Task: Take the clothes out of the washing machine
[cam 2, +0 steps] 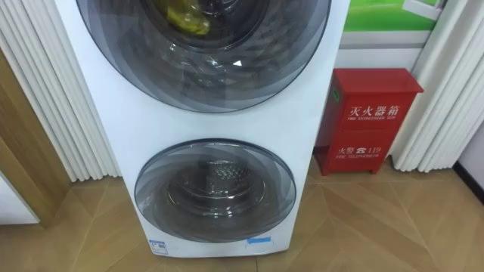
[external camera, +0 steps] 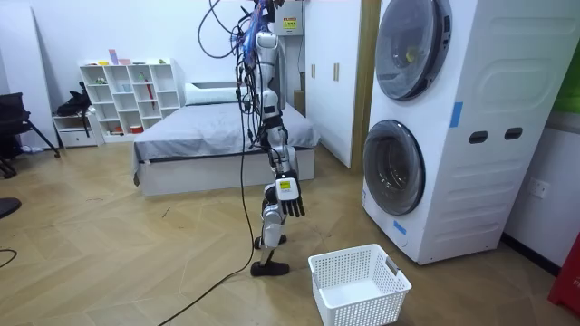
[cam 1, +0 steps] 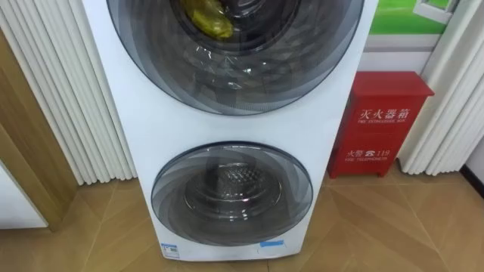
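Observation:
A white stacked washing machine (external camera: pixel 471 136) stands right before me. Its upper round door (cam 1: pixel 234 75) is closed, and a yellow garment (cam 1: pixel 208 19) lies in the drum behind the glass. The lower door (cam 1: pixel 231 193) is closed too, with a bare metal drum behind it. In the room view I stand upright about a step from the machine, facing it. My right hand (external camera: pixel 290 204) hangs at my side with relaxed fingers and holds nothing.
A white slatted laundry basket (external camera: pixel 358 285) sits on the wooden floor off to my right. A red fire-equipment box (cam 1: pixel 382 125) stands right of the machine. White pleated curtains (cam 1: pixel 68 98) hang on both sides. A bed (external camera: pixel 217 136) and white shelves (external camera: pixel 127 95) are behind me.

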Controlling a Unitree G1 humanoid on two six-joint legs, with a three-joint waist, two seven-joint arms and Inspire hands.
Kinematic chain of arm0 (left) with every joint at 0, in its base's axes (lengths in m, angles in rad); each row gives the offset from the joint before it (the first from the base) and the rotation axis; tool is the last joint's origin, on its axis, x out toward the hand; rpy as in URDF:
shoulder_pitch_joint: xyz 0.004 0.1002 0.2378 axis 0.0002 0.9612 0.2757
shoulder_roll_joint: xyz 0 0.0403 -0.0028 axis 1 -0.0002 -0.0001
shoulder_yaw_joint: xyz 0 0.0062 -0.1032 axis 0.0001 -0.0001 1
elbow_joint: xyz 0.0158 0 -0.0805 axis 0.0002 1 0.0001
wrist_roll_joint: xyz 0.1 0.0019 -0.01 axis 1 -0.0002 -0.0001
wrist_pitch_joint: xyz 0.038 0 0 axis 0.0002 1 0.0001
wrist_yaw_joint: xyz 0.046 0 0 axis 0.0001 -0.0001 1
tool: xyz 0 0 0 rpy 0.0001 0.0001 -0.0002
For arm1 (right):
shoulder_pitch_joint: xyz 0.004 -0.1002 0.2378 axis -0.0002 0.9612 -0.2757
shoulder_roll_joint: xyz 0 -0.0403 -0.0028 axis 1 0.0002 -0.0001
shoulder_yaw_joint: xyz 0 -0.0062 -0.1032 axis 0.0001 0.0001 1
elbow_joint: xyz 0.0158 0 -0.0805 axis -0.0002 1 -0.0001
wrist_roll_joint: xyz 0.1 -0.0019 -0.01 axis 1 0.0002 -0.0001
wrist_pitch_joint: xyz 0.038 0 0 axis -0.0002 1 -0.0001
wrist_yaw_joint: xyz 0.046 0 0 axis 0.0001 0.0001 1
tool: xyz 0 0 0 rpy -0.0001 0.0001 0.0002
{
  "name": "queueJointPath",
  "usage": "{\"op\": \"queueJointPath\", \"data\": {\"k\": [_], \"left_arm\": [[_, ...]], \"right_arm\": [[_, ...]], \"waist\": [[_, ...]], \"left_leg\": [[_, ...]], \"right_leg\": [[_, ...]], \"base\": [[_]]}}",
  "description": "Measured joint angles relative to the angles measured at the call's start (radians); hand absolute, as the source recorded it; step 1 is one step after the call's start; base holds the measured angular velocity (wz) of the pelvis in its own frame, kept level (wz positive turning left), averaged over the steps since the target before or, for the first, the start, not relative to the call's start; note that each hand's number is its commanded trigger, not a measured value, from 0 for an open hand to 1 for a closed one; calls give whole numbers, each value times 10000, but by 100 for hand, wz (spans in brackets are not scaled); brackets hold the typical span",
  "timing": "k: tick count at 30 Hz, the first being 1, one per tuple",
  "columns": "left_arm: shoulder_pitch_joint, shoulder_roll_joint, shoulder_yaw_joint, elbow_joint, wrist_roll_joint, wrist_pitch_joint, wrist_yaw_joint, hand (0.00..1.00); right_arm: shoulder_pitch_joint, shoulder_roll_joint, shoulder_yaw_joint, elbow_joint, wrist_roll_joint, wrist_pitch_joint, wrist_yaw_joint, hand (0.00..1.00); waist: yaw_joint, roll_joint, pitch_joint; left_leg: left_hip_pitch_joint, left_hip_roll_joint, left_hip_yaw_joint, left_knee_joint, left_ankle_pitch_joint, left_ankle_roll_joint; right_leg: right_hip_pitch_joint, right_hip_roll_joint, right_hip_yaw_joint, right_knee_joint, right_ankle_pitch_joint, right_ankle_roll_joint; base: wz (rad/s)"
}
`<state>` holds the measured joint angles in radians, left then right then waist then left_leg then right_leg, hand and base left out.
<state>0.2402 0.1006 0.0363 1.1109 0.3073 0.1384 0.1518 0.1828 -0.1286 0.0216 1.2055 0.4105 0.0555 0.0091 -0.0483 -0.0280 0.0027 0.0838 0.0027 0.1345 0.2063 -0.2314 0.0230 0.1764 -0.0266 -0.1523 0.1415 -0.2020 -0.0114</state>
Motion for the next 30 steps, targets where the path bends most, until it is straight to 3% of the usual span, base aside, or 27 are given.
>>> {"op": "queueJointPath", "data": {"k": [6,7,8,11,19,23,25,26,28,30], "left_arm": [[41,-7,-6,34,12,3,-48,0],[40,-6,-5,34,14,3,-44,0],[39,-6,-5,34,14,3,-38,0],[46,-6,-16,31,37,3,-37,0],[20,-31,-17,73,-210,347,-110,0],[-41,-32,108,73,-203,351,-308,0],[-29,-37,400,68,-194,336,-384,0],[-47,-3,416,64,-199,331,-383,0],[-154,37,447,64,-201,295,-383,0],[-217,142,530,70,-199,256,-395,0]], "right_arm": [[11,7,56,1,99,-4,0,0],[8,8,55,2,100,-4,1,0],[-10,8,55,1,106,-4,10,0],[-22,-12,84,-1,111,0,37,0],[-91,-34,111,230,282,109,93,0],[-188,-19,-76,348,472,305,92,0],[-246,-62,-399,-320,9,734,25,0],[-261,-120,-556,-1299,-341,920,-109,0],[-538,-253,-621,-2966,-665,977,-345,0],[-1462,-332,-1004,-4695,-665,955,-565,0]], "waist": [[3,-15,22],[2,-10,37],[-4,-28,135],[1,-30,151],[4,-7,88],[26,-108,-44],[18,-134,-51],[16,-194,-8],[16,-210,8],[73,-206,59]], "left_leg": [[24,0,21,4,0,0],[48,0,22,-1,-1,-1],[141,1,22,-13,-6,-4],[135,16,30,-4,-42,-8],[126,-8,-29,-6,-42,-9],[141,-15,8,56,-39,-12],[140,-2,2,95,-37,-9],[136,-9,11,147,-38,-7],[137,-20,56,177,-38,-1],[110,-6,80,180,-33,13]], "right_leg": [[16,0,-5,17,0,0],[32,-1,-6,17,0,0],[137,2,-6,16,0,0],[131,6,-5,15,-5,9],[126,15,-28,-4,-6,10],[147,15,-66,8,-6,9],[147,7,-126,133,-6,10],[142,-4,-136,139,-6,10],[142,-24,-182,126,-5,11],[125,-28,-136,101,-6,11]], "base": [[0],[0],[0],[0],[0],[0],[-4],[-15],[-12],[-4]]}}
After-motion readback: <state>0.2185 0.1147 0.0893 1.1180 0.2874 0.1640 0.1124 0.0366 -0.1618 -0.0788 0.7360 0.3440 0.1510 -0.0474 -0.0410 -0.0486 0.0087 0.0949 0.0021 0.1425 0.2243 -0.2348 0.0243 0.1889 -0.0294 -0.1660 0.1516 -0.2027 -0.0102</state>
